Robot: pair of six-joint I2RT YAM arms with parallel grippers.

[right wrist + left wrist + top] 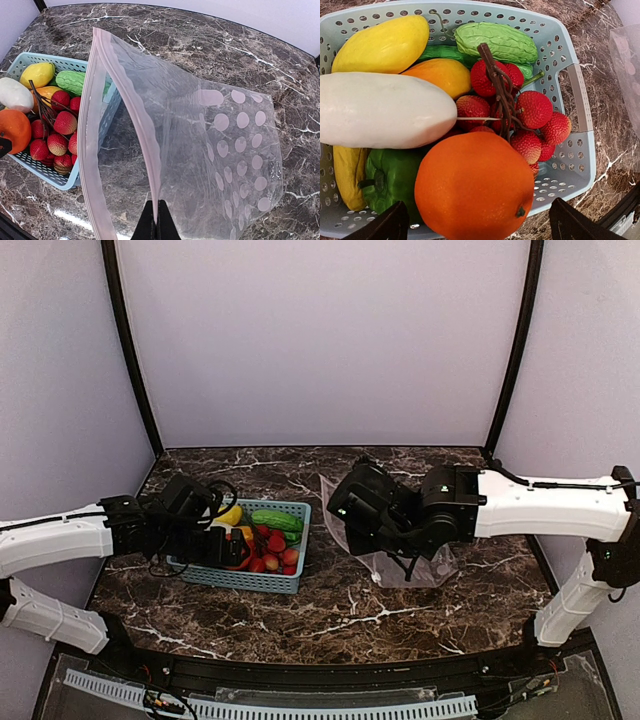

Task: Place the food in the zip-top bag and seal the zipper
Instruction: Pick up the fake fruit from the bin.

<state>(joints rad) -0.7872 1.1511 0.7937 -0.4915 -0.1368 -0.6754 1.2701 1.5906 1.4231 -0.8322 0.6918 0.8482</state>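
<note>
Top external view sets the light blue basket (270,582) on the dark marble table (340,615) left of centre. The zip-top bag (425,565) lies just beside it on the right, largely hidden under the right arm. All the food (265,540) sits in the basket. In the left wrist view an orange (475,187) lies nearest, with a white radish (380,110) behind it at left. A yellow fruit (382,45) and a green cucumber (495,42) lie along the far wall, a cluster of red lychees (535,107) sits at right, and a green pepper (390,182) is tucked low at left. The left gripper (477,220) hangs over the orange with its jaws spread wide, grasping nothing. The right gripper (156,225) is clenched on one lip of the bag's mouth, holding that lip up off the table, and the mouth gapes toward the basket. The zipper (92,130) shows as a pale pink strip along both lips, which stand parted. The dotted body of the bag trails away across the marble.
</note>
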